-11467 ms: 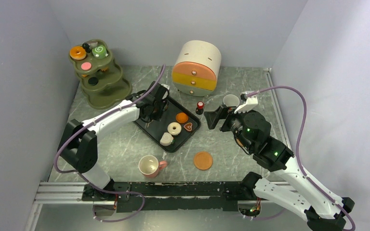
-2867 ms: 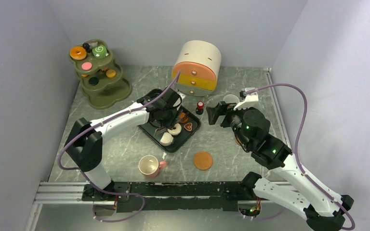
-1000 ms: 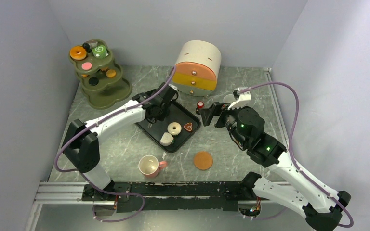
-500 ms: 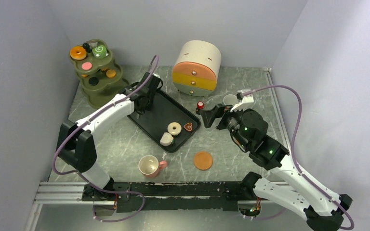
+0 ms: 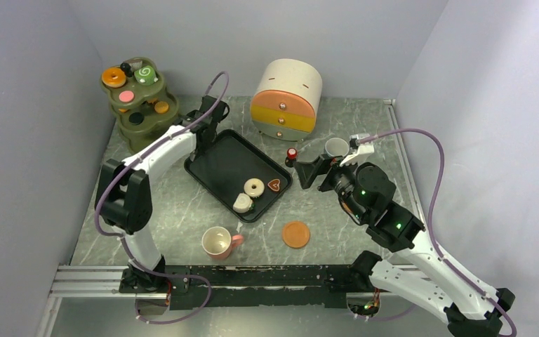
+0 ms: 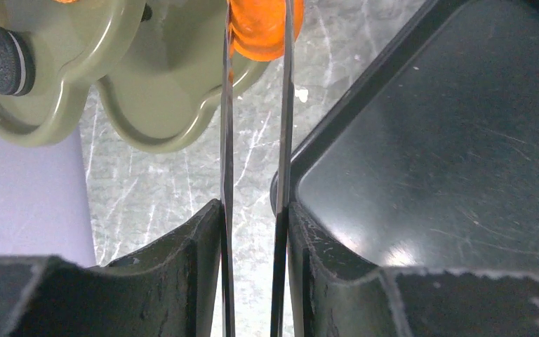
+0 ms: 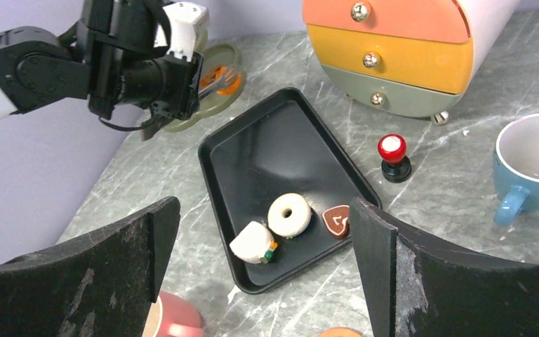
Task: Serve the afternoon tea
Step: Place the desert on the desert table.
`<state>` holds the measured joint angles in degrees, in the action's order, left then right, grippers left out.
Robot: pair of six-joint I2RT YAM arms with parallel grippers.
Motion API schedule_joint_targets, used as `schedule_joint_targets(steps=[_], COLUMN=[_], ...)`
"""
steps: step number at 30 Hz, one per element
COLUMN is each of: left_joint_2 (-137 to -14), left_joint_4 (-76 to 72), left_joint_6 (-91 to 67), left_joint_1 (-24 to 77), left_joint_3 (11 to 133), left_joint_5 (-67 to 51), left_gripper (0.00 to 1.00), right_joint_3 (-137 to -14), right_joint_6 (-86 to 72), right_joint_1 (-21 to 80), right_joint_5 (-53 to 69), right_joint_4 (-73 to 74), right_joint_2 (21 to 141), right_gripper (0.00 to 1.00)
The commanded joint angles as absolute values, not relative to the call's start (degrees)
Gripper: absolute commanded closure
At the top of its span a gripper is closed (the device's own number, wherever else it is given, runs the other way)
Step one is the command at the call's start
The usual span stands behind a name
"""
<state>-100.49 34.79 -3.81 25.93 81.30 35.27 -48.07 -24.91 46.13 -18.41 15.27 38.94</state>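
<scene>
Orange is the colour between the fingers of my left gripper (image 6: pixel 255 63). It is clamped on a small orange round piece (image 6: pixel 256 28), and the two thin fingers press it from both sides. This piece is off the black tray (image 5: pixel 217 154), just past the tray's far-left corner, in front of the lowest tier of the olive-green stand (image 6: pixel 161 84). Whether it touches that tier, I cannot tell.

At the near-right end of the tray three pastries lie close together: a white doughnut (image 5: pixel 254 187), a brown heart cookie (image 5: pixel 274 185) just right of it, and a white block pastry (image 5: pixel 242 203) near the tray's near corner.

My right gripper (image 5: pixel 310 171) has its jaws spread wide and holds nothing. It hovers just off the tray's right corner and faces the tray. A small red-topped peg (image 5: pixel 292 154) stands beside that same corner, and the blue cup (image 5: pixel 335 147) stands upright further right.

On the near side of the tray the pink cup (image 5: pixel 217 242) stands upright on the table. An orange saucer (image 5: pixel 295 234) lies flat to the near right of the tray, apart from both cups. A round drawer cabinet (image 5: pixel 288 98) stands behind the tray's far-right side.

On the stand, far left of the tray, the top tier carries an orange doughnut (image 5: pixel 114 76), a green swirl roll (image 5: pixel 144 74) and a pink piece. Lower down are a small orange cookie (image 5: pixel 161 107) and a black cookie (image 5: pixel 135 118).
</scene>
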Motion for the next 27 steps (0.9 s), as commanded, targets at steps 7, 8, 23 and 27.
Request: schedule_joint_targets(steps=[7,8,23,27], left_joint_2=[-107.72,-108.23,-112.27,-113.18], left_joint_4=[30.02,30.01,24.58,22.33], left_joint_6=[-0.70,1.09,5.34,6.48], left_joint_1=[24.44,24.36,22.52,22.41], left_joint_3=[85.46,85.63,86.86,86.90], left_joint_5=[42.65,43.71,48.67,49.49], left_gripper=[0.61,0.61,0.61,0.61], right_joint_3=[-47.54,-47.55,-48.28,-48.52], right_joint_6=[-24.80,-24.83,-23.91,-23.46], right_joint_1=[45.88,45.82,45.80,45.87], right_joint_5=[-19.19,-19.24,-20.68,-21.41], right_joint_4=[14.25,14.28,15.14,15.26], right_joint_2=[38.22,38.23,38.41,38.30], right_gripper=[0.06,0.06,0.05,0.05])
